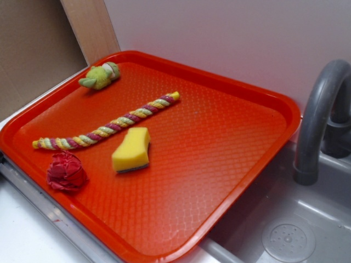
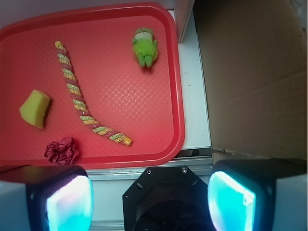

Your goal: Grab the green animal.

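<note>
You are looking at a red tray (image 1: 241, 104) with four things on it. The green animal (image 1: 99, 76) lies in the tray's far left corner in the exterior view, close to the rim, with its darker green pointed end aimed at the left edge and its pale banded end toward the back wall. In the wrist view the same toy sits near the tray's upper right corner.

Your gripper (image 2: 150, 195) shows only in the wrist view, at the bottom of the picture, off the tray's near edge. Its two fingers (image 2: 67, 202) stand wide apart with nothing between them, so the claw is open and empty. It is well apart from the green animal (the whole depth of the tray lies between them).

A long twisted rope (image 1: 107, 129) runs diagonally across the tray's middle. A yellow sponge (image 1: 132, 150) lies just beside it on the near side, and a crumpled red cloth (image 1: 66, 171) rests near the rope's left end. Right of the tray you see a grey faucet (image 1: 318, 118) over a sink (image 1: 274, 230).
</note>
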